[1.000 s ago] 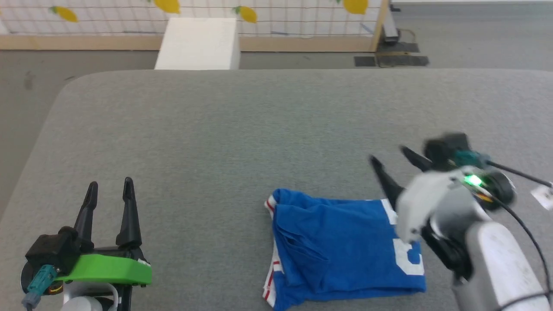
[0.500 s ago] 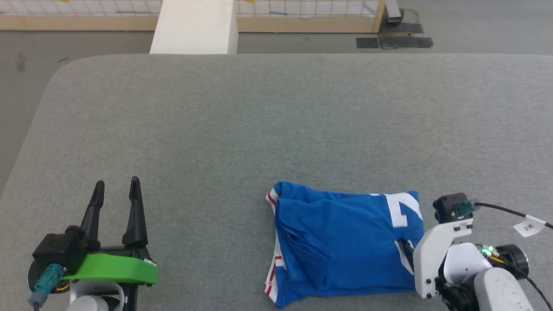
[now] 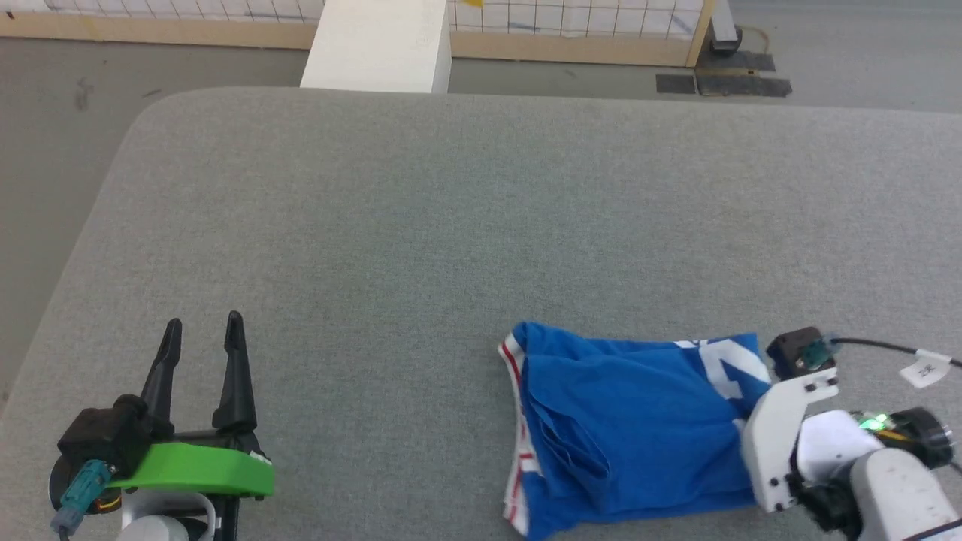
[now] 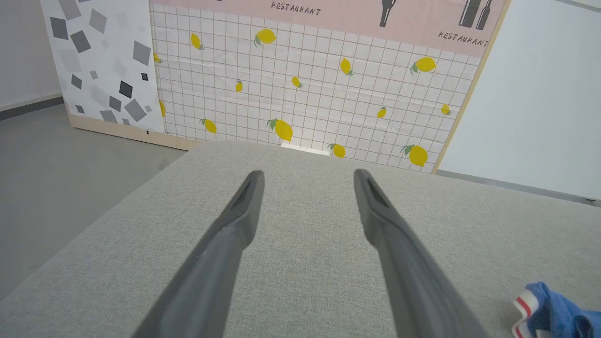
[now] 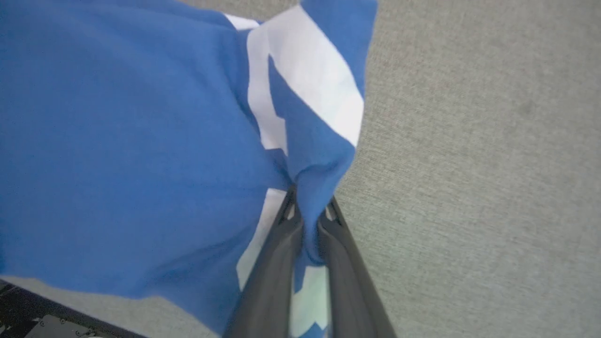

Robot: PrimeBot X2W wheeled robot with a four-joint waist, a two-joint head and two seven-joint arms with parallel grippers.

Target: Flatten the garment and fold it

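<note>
Now | our right gripper (image 5: 310, 206) clamped on a bunched edge of the blue jersey T-shirt (image 5: 141, 141), the rest folded to its left | left gripper (image 3: 201, 330) spread apart, empty, well away | we should draw outward slowly and low, so the cloth doesn't slip.

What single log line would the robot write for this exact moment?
right tool: shut on garment at its right edge | left tool: open, apart from garment | garment: folded on grey table

Folded blue-and-white garment (image 3: 631, 428) on grey surface
</note>
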